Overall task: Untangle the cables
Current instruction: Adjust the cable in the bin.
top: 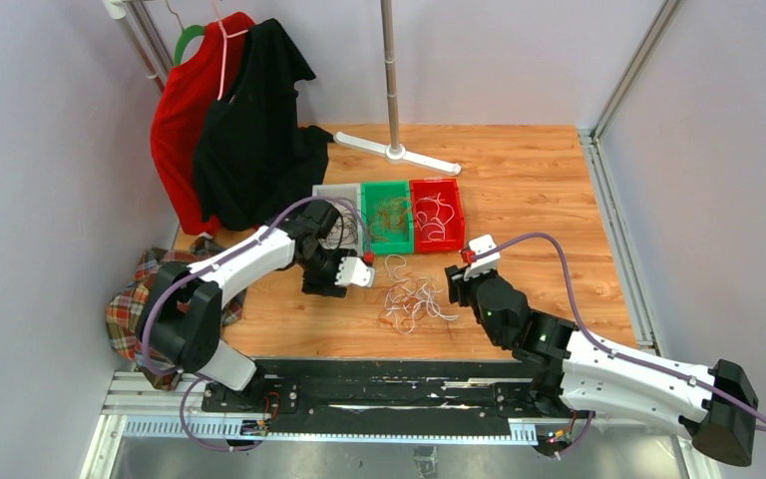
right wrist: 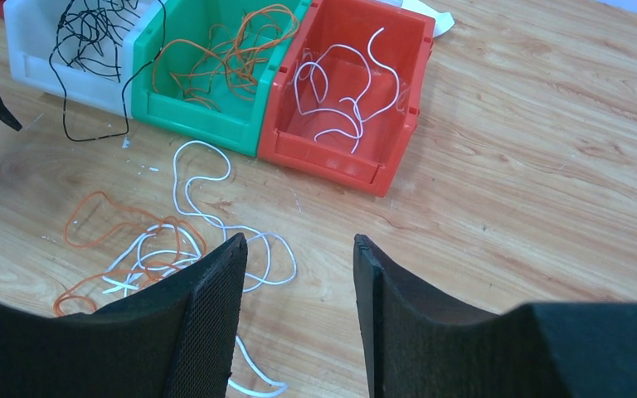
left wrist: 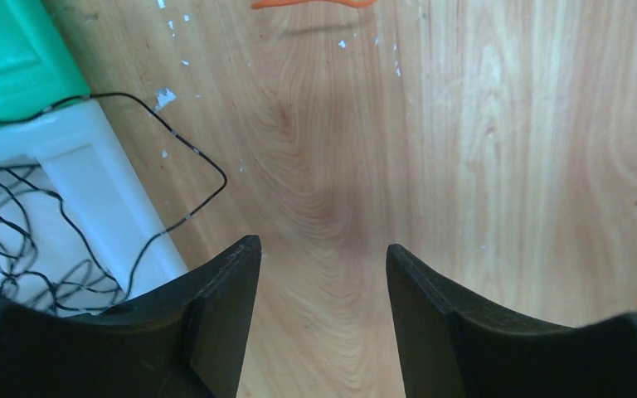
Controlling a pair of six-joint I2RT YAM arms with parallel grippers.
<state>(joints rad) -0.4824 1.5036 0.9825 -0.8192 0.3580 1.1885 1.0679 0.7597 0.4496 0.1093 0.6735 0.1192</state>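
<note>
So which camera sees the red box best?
The right wrist view. There the red box is close up and sits in the upper middle, with white cables lying loose inside. The top view shows it too, but small. The left wrist view does not show it.

Open table wood [right wrist: 531, 166] right of the red bin [right wrist: 323, 162]
Left of it stand the green bin [right wrist: 199, 124] and white bin [right wrist: 58, 87]; before it, cables [right wrist: 153, 249] lie in my way.
</note>
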